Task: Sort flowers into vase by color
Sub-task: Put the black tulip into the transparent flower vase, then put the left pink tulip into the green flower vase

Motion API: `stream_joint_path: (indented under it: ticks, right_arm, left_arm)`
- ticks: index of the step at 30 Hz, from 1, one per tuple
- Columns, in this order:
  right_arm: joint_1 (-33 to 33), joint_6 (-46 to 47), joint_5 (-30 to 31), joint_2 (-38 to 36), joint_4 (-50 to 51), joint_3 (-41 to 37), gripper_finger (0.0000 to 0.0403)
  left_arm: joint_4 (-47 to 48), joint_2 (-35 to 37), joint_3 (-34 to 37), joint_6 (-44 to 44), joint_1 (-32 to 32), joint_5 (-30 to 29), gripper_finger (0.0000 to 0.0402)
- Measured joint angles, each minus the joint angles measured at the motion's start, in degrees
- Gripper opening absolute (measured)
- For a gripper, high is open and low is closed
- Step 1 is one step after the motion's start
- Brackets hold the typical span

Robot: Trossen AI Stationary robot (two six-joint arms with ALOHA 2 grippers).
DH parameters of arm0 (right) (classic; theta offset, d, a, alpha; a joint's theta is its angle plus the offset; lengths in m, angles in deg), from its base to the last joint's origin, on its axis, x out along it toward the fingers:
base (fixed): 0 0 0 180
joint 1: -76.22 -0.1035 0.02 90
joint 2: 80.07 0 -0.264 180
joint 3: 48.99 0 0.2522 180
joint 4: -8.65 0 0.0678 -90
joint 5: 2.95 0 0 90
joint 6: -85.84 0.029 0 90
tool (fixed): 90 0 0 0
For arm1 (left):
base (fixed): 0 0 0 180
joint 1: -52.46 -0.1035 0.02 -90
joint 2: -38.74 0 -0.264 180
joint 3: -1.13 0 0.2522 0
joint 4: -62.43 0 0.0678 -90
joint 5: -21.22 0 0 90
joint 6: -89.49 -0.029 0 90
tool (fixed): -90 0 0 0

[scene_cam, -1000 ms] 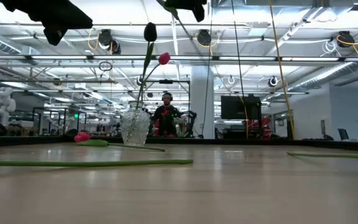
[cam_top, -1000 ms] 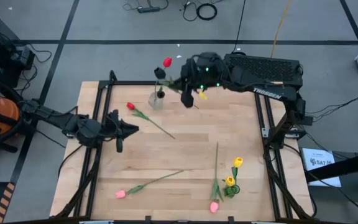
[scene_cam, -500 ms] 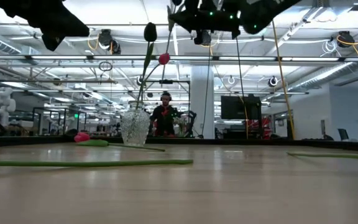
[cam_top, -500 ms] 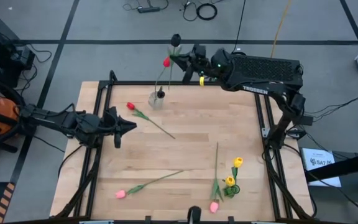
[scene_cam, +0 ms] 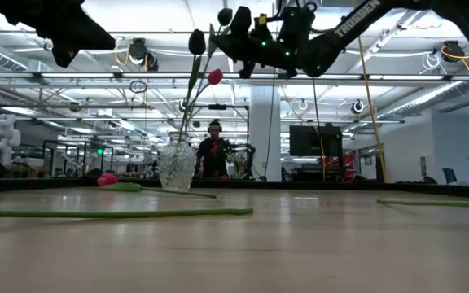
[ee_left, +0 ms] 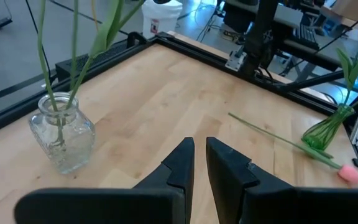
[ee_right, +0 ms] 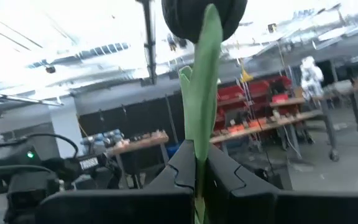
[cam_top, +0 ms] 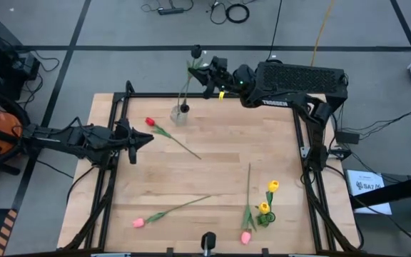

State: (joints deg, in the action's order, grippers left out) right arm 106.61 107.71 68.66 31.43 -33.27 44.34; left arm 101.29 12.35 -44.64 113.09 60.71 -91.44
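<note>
Gripping a dark maroon tulip [cam_top: 196,51] by its stem, the right hand [cam_top: 210,71] hangs high over the table's far edge, clamped shut on it, head up, so the stem's foot can drop into the glass vase [cam_top: 180,114] standing just below near that edge. A red tulip [scene_cam: 215,76] already leans in the vase. The left hand [cam_top: 143,139], fingers nearly shut and holding nothing, waits well above the table by its left edge, pointing inward. Close beside the vase, a loose red tulip [cam_top: 168,135] lies just inside the far edge, while a pink one [cam_top: 164,212] and another pink [cam_top: 246,237] lie toward the near edge, awaiting sorting, and two yellow stand in a small green vase.
</note>
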Motion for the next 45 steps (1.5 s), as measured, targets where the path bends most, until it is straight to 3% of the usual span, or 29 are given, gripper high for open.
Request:
stream_joint_path:
  ticks: [8, 15, 22, 25, 38, 41, 45]
  right_arm:
    - [-0.79, -0.82, 0.02, 1.87, -4.11, 0.02, 0.0002]
    - [-2.97, -10.15, 0.55, 1.85, 6.43, 0.07, 0.0002]
    - [-5.27, -15.38, 7.96, 1.84, 10.02, 0.07, 0.0014]
    - [-5.87, -17.08, 10.84, 1.8, 13.85, 0.07, 0.0026]
    - [-5.93, -14.32, 7.94, 1.53, 19.27, 0.39, 0.013]
    - [-5.7, -13.5, 4.84, 1.53, 26.7, 3.15, 0.0152]
    - [-5.71, -17.64, 5.03, 1.53, 44.6, 9.7, 0.0169]
  left_arm:
    - [0.11, -0.04, 0.0, 0.04, 0.0, 0.0, 0.0047]
    - [0.09, -0.04, 0.0, 0.07, 0.0, 0.0, 0.0047]
    - [0.04, -0.04, 0.0, 0.09, 0.0, 0.17, 0.0047]
    - [-0.11, -0.04, 0.0, 0.11, 0.0, 0.23, 0.0047]
    - [-0.11, -0.04, 0.0, 0.26, 0.02, 1.51, 0.0047]
    - [-0.09, -0.04, 0.0, 0.62, 0.02, 1.51, 0.0047]
    - [0.09, -0.04, 0.0, 1.47, 0.02, 2.06, 0.0047]
